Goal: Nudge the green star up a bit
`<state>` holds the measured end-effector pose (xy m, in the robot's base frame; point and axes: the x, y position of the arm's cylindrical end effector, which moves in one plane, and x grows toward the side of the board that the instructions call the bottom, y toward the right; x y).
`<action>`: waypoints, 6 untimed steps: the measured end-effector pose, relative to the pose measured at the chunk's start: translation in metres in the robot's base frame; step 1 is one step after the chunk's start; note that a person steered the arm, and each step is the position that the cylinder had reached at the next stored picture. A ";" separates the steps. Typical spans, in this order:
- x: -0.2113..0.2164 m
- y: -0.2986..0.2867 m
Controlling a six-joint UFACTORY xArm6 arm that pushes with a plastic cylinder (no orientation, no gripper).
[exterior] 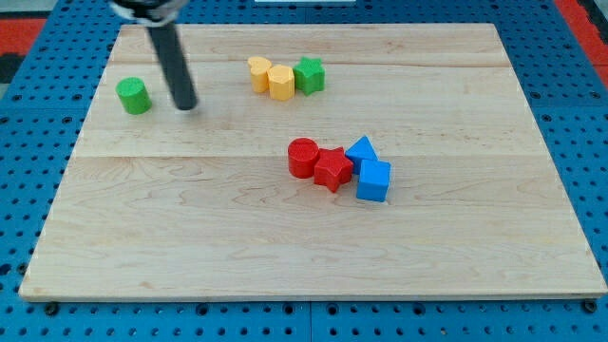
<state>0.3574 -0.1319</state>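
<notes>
A: Where is the green star (309,74)?

B: Near the view's top edge of the wooden board (285,247), a little left of the middle. It touches a yellow block (280,82) on its left, which looks six-sided, and a second yellow block (258,71) presses against that one; its shape I cannot make out, since the nearer yellow block covers part of it.

A: And your tip?

B: My tip (186,107) rests on the board well to the left of the green star, apart from it, with both yellow blocks between. A green cylinder (134,96) stands just beyond the tip, further left still, not touching it. The rod's upper end is cut off by the view's top edge.

A: Any jaws to report?

B: There are none; the rod ends plainly, so nothing opens, closes or holds.

A: What lies below the star?

B: Down and slightly right of it, well apart, a tight cluster: a red cylinder (303,157), a red star (332,169), a blue cube (373,180), and behind them a blue block (361,149), partly hidden, perhaps a triangle.
</notes>
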 end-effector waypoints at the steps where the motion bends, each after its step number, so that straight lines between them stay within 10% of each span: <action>1: 0.007 0.062; 6: -0.085 0.207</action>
